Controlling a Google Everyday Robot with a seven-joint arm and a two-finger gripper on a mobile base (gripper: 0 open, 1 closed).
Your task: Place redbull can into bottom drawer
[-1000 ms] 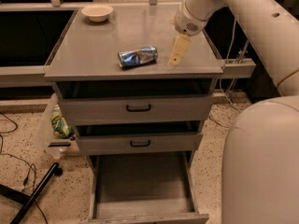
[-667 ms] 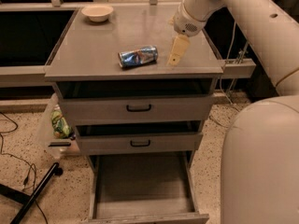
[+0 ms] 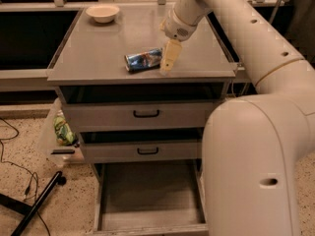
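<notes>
Observations from the remote station, all positions referred to the grey metal three-drawer cabinet (image 3: 142, 117).

1. The flat grey top of the cabinet serves as the bench (image 3: 93, 53). The small blue and silver dented redbull can (image 3: 143, 60) lies on its side on this bench, towards the front edge and a little right of centre. Its long axis runs roughly left to right.

2. The robot's pale, cream-coloured two-finger gripper (image 3: 166, 68) points downward over the bench, just beside the right end of the can. I cannot tell whether it touches the can. I also cannot tell whether the gripper is spread or closed: it presents as one tapered shape from this angle. The white jointed arm (image 3: 236, 28) reaches in from the right side of the cabinet.

3. A shallow cream-coloured round bowl (image 3: 103, 13) sits at the back left of the bench, well apart from the can.

4. The wide plain grey bottom drawer (image 3: 147, 195) of the cabinet is pulled out towards the camera. I see only its bare floor and low side walls.

5. The two shallower grey drawers with black handles, upper (image 3: 108, 116) and middle (image 3: 113, 151), each stand slightly proud of the cabinet front.

6. Against the cabinet's left side, a green crumpled packet (image 3: 63, 130) rests in a clear holder. On the speckled floor to the left lie a black pole (image 3: 39, 203) and thin black cables (image 3: 7, 149).
</notes>
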